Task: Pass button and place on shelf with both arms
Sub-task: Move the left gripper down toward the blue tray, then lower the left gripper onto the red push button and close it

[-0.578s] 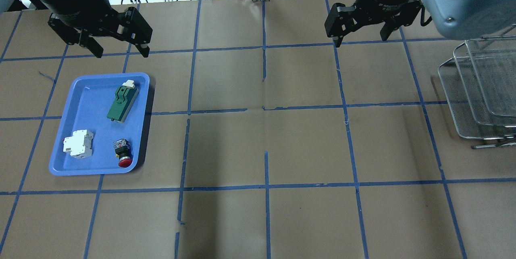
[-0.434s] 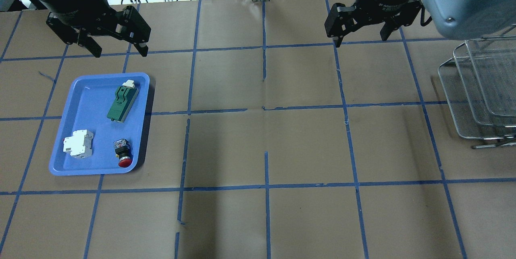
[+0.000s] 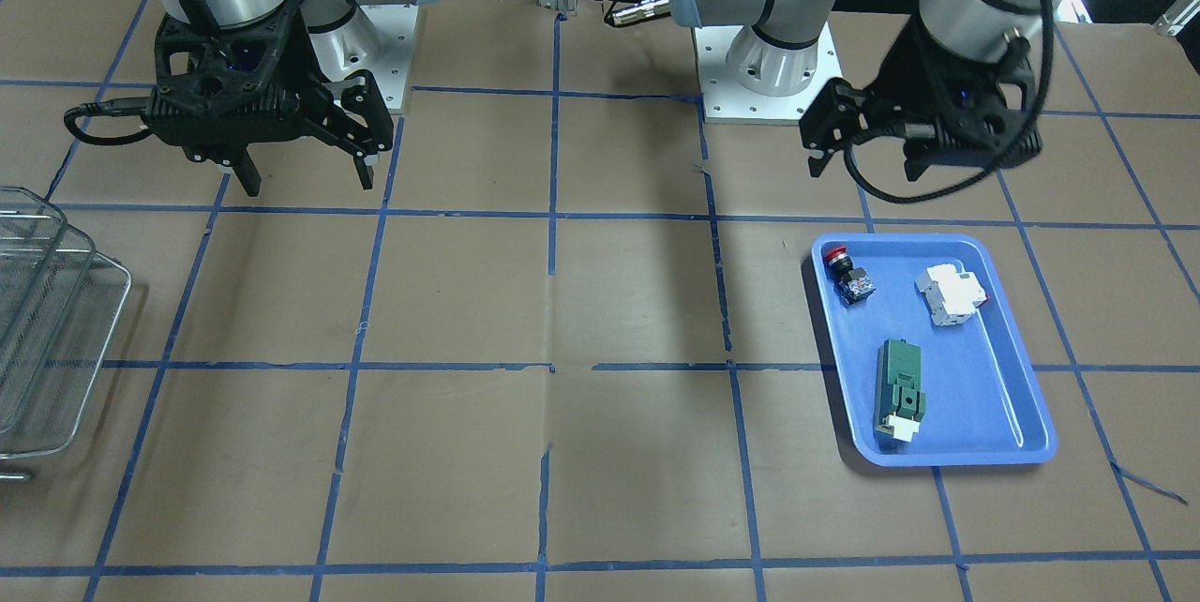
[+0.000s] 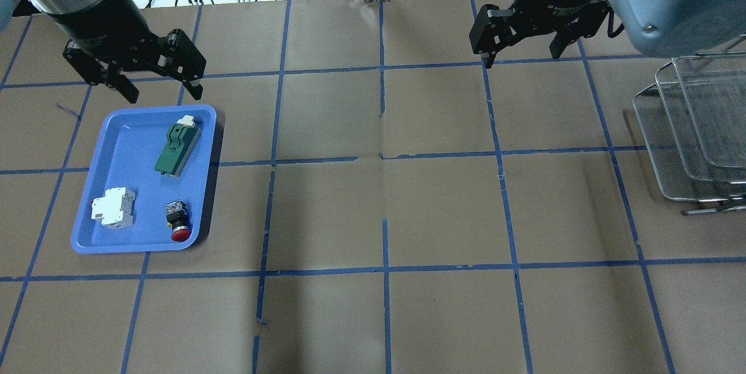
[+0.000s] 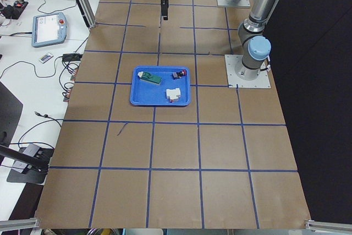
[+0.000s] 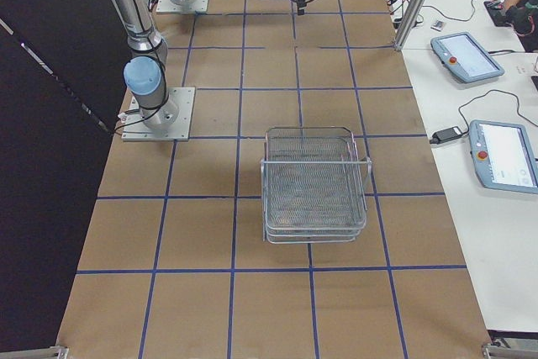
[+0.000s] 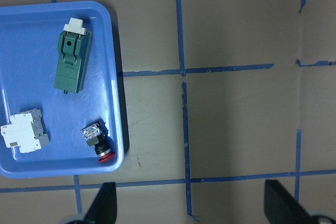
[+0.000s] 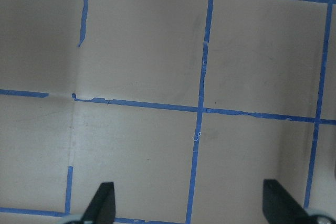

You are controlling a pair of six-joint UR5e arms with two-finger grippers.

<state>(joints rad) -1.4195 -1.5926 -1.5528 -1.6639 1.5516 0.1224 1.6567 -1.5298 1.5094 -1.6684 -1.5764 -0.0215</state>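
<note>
- Fingers of the left gripper [image 4: 164, 95] are spread wide with nothing between them. The left wrist view shows both tips far apart at its lower edge.
- Right gripper [image 4: 523, 58] is likewise spread and carries nothing. It hangs over bare table paper, well apart from the shelf [image 4: 682, 147] at the robot's right end of the table.
- Button [image 4: 178, 221] lies on its side in the blue tray [image 4: 125, 129], in the corner nearest the robot on the table-centre side. Its red cap points at the near rim.
- White breaker [image 4: 113, 207] sits beside the button but apart from it. Green block [image 4: 177, 144] lies further out and touches neither.
- Left gripper hovers above the tray's edge on the table-centre side, not over the button. Judged step: approach for the pick, with nothing of the task done yet.
- Handling, judged: the button looks small, rigid and light. The round cap looks smooth, so it may slip or roll under the pads.
- Hold point, judged: grip across the flat faces of the dark body. Leave the cap end free for the right gripper at the hand-over.
- Risk, judged: the button lies close to the tray wall, so one finger must fit into a narrow gap.
</note>
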